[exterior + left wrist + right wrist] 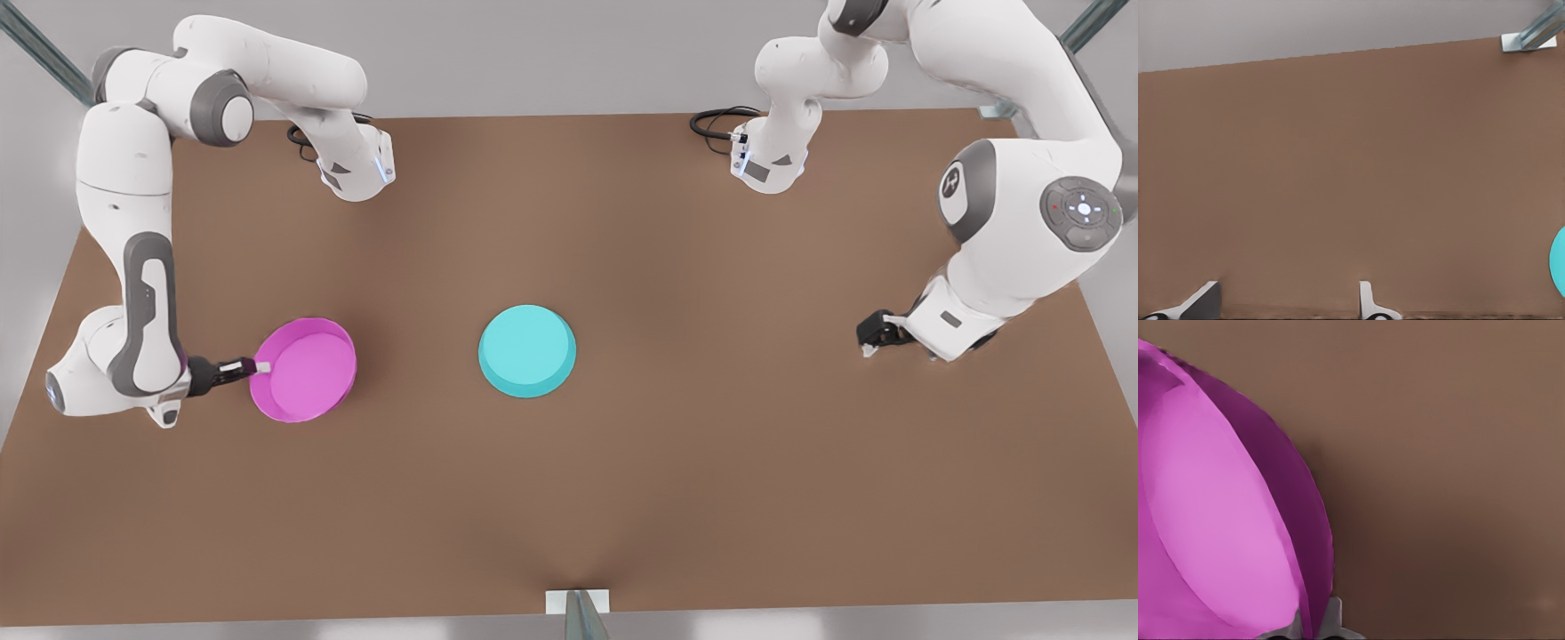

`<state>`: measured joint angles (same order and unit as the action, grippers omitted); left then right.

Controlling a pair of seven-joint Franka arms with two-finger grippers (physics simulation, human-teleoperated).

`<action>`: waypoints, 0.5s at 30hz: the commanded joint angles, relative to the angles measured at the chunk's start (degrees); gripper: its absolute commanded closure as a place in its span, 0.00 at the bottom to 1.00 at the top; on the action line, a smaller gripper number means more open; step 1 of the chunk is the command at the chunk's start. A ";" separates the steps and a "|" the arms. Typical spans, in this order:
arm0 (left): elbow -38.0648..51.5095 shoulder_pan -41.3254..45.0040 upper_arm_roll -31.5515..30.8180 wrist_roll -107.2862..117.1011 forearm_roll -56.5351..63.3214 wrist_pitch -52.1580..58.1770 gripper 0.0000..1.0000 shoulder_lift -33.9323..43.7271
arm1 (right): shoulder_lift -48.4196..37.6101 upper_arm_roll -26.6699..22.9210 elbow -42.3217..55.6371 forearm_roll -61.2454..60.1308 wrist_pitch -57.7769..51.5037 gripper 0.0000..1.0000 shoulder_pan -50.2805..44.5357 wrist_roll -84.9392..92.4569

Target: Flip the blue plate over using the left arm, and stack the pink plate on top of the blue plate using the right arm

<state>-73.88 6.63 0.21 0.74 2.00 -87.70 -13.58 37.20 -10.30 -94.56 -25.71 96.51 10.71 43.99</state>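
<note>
The pink plate hangs at the front view's left, tilted with its hollow side up. My right gripper is shut on its rim on the side away from the blue plate. In the right wrist view the pink plate stands on edge, with its rim pinched in the right gripper. The blue plate lies flat in the middle of the table, its flat base seemingly up. My left gripper waits open and holding nothing at the front view's right, far from the blue plate.
The brown table spreads wide around both plates. A metal frame post stands at the near edge's middle, the same metal frame post also appearing in the left wrist view. Both arm bases and black cables sit at the back.
</note>
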 commanded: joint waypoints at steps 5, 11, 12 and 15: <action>-2.67 -0.21 3.57 -6.63 -2.35 3.85 0.00 4.79 | -0.28 0.37 -0.36 -0.22 0.17 0.79 -1.22 -1.19; -6.45 -3.73 -0.38 -6.28 -2.00 1.83 0.00 6.55 | -0.64 0.55 -0.54 -0.92 0.17 0.79 -2.98 -2.42; -6.54 -3.81 -0.38 -6.28 -2.00 1.83 0.00 6.55 | -0.64 0.55 -0.54 -0.92 0.17 0.79 -3.33 -2.42; -6.28 -3.81 -0.30 -6.28 -1.91 1.30 0.00 6.37 | -0.72 0.55 -0.45 -1.01 0.17 0.79 -5.70 -2.42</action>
<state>-80.16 2.88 -0.09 -5.40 0.02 -86.40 -7.21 36.48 -9.77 -95.00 -26.90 96.61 4.77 41.53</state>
